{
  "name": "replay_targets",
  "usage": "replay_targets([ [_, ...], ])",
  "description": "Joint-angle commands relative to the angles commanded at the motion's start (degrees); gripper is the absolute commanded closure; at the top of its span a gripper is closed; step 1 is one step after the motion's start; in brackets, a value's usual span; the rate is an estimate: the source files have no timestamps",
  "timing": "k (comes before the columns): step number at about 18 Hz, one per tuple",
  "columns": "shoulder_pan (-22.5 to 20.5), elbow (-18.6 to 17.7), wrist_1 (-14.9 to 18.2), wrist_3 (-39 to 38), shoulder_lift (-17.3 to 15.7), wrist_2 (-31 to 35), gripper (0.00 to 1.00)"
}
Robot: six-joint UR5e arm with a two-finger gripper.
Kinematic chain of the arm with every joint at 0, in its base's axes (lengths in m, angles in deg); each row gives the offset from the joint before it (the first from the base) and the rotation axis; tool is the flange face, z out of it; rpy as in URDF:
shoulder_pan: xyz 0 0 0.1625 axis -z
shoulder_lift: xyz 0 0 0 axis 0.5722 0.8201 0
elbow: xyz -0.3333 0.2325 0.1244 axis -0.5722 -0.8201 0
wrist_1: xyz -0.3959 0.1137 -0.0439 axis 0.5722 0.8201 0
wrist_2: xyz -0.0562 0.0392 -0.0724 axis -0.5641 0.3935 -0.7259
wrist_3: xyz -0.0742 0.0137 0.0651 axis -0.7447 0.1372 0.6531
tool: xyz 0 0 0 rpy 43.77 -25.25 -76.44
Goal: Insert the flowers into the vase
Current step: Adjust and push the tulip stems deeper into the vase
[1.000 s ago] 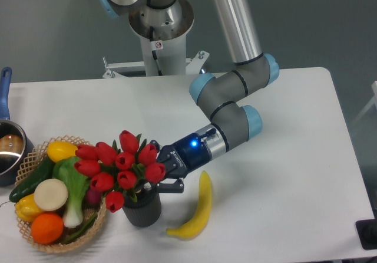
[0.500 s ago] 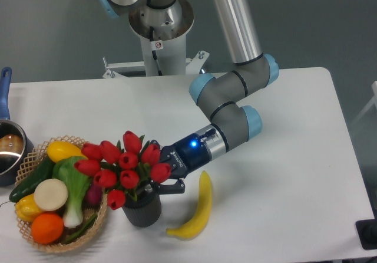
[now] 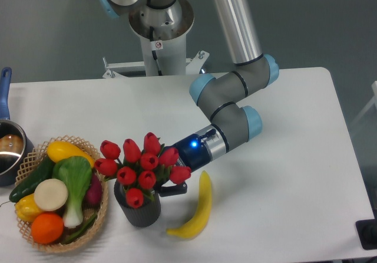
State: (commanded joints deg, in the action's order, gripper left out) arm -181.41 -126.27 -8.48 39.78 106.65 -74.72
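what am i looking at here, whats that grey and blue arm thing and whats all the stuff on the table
It is a robot arm, filmed by one fixed camera looking down at a white table. At its tip is a two-finger gripper, mostly hidden behind a bunch of red flowers; whether it grips them cannot be seen. The flowers sit over the mouth of a dark grey vase. A banana lies right of the vase. To the left stand a wicker basket of vegetables and fruit, and a pot with a blue handle.

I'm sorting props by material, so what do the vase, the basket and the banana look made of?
The vase: dark grey, ribbed, matte, likely plastic or ceramic. The basket: tan woven wicker, weave visible at the rim. The banana: uniformly yellow and smooth, probably plastic.
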Motion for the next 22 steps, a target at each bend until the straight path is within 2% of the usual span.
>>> replay_targets([
  [2,0.0,-0.1,0.1,0.4,0.0,0.0,0.25],
  [3,0.0,0.0,0.0,0.4,0.0,0.0,0.16],
  [10,0.0,-0.1,0.1,0.4,-0.2,0.2,0.09],
  [13,0.1,0.0,0.1,0.4,-0.4,0.8,0.09],
  [22,0.4,0.8,0.1,0.1,-4.7,11.9,0.06],
])
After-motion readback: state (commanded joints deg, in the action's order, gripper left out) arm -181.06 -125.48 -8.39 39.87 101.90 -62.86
